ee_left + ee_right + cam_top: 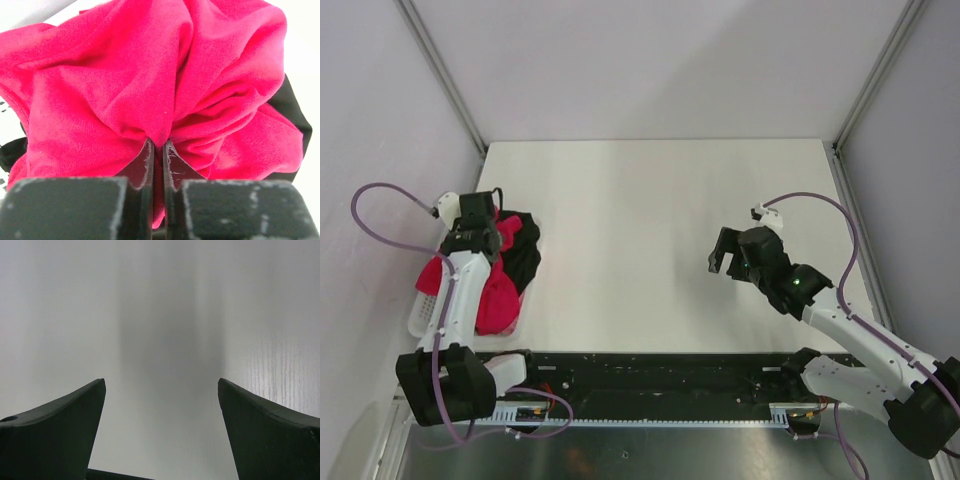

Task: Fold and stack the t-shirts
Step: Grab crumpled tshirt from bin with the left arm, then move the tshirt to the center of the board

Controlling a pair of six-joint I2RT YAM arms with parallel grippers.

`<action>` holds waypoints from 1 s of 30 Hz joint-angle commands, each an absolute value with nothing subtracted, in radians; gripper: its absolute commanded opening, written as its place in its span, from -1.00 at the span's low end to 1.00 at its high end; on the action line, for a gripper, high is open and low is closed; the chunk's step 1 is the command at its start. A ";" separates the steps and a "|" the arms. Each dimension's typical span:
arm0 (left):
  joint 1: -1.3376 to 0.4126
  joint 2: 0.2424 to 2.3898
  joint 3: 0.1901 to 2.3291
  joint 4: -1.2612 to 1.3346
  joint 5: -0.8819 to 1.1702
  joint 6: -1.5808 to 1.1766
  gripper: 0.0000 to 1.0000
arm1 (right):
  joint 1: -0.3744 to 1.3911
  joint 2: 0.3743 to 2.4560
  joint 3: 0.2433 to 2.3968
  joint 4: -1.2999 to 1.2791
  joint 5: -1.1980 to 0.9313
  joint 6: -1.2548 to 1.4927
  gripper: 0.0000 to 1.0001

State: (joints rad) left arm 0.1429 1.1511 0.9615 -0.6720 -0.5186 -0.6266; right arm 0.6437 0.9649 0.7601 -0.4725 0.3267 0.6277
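Left hand (158, 146) clamps a bunched fold of the limp, light crimson cloth t-shirt (115, 75); right hand (161, 382) stands apart.

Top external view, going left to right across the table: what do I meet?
White basket, left rim → red t-shirt → black t-shirt → bare table → right gripper, jaws open.
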 commanded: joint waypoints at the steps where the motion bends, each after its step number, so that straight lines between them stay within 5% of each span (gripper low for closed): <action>1: 0.155 1.088 1.035 -0.666 -0.497 -0.617 -0.94 | 0.642 0.940 0.798 -0.434 0.327 0.606 0.97; 6: 0.098 1.002 1.152 -0.666 -0.479 -0.558 -1.00 | 0.639 0.925 0.798 -0.424 0.316 0.598 0.96; 15: -0.321 0.984 1.451 -0.665 -0.584 -0.455 -1.00 | 0.636 0.931 0.860 -0.434 0.339 0.584 0.95; 23: -0.767 1.121 1.615 -0.620 -0.664 -0.406 -1.00 | 0.607 0.917 0.959 -0.492 0.409 0.563 0.94; 29: -0.893 1.291 1.583 -0.528 -0.500 -0.452 -1.00 | 0.596 0.894 0.989 -0.540 0.443 0.582 0.92; 30: -0.894 1.329 1.573 -0.515 -0.460 -0.457 -0.86 | 0.595 0.894 0.988 -0.550 0.446 0.589 0.92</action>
